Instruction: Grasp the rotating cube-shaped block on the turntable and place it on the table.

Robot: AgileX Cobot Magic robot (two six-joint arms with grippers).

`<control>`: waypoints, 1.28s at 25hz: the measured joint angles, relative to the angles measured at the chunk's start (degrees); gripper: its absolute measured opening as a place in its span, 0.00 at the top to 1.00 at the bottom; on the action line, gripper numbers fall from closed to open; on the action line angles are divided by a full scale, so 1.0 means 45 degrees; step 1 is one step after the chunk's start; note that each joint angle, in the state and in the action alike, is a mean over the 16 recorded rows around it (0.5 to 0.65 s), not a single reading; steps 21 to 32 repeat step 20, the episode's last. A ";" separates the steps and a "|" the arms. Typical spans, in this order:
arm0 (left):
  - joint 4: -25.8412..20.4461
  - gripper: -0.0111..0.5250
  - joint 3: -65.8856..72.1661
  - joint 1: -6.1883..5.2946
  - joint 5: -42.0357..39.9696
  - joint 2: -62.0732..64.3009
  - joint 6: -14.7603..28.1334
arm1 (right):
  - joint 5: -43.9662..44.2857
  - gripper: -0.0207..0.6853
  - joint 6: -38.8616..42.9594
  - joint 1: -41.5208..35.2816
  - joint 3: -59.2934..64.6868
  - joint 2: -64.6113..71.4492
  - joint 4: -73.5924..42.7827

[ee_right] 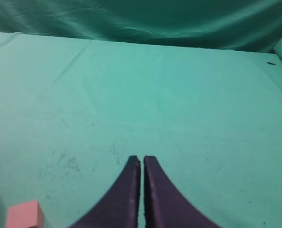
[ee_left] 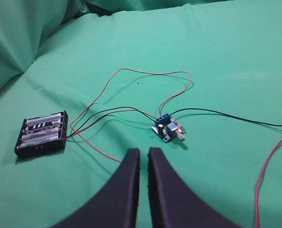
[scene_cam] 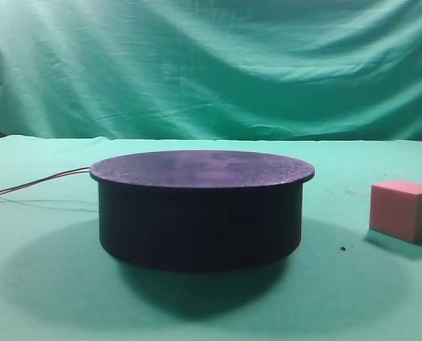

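**Block down on the cloth, claws empty**

Your right gripper (ee_right: 141, 164) is clenched on nothing, its dark fingers nearly touching; keep it clear and don't nudge anything as you pull back. The small matte pink cube-shaped block (ee_right: 24, 214) rests on the green cloth-covered table (ee_right: 179, 109), near and left of that claw, to the right of the dark round turntable (scene_cam: 200, 213). Your left gripper (ee_left: 143, 156) is also clenched, empty.

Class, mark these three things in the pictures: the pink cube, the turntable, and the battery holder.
pink cube (scene_cam: 401, 210), exterior high view, on its front face.
turntable (scene_cam: 200, 220), exterior high view, on its dark side wall.
battery holder (ee_left: 41, 133), left wrist view, on the batteries.
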 joint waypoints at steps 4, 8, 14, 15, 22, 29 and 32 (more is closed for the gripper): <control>0.0000 0.98 0.0000 0.0000 0.0000 0.0000 0.0000 | 0.0399 0.97 0.0000 -0.0296 0.0557 -0.1024 0.0116; 0.0000 0.98 0.0000 0.0000 0.0000 0.0000 0.0000 | 0.0846 0.97 0.0000 -0.0435 0.0730 -0.1553 0.0218; 0.0000 0.98 0.0000 0.0000 0.0000 0.0000 0.0000 | 0.1319 0.95 0.0010 -0.0473 0.0743 -0.1677 0.0278; 0.0000 0.98 0.0000 0.0000 0.0000 0.0000 0.0000 | 0.1339 0.95 0.0013 -0.0473 0.0743 -0.1677 0.0281; 0.0000 0.98 0.0000 0.0000 0.0000 0.0000 0.0000 | 0.1364 0.93 0.0024 -0.0473 0.0744 -0.1677 0.0289; 0.0000 0.98 0.0000 0.0000 0.0000 0.0000 0.0000 | 0.1364 0.93 0.0024 -0.0473 0.0744 -0.1677 0.0289; 0.0000 0.98 0.0000 0.0000 0.0000 0.0000 0.0000 | 0.1364 0.93 0.0024 -0.0473 0.0744 -0.1677 0.0289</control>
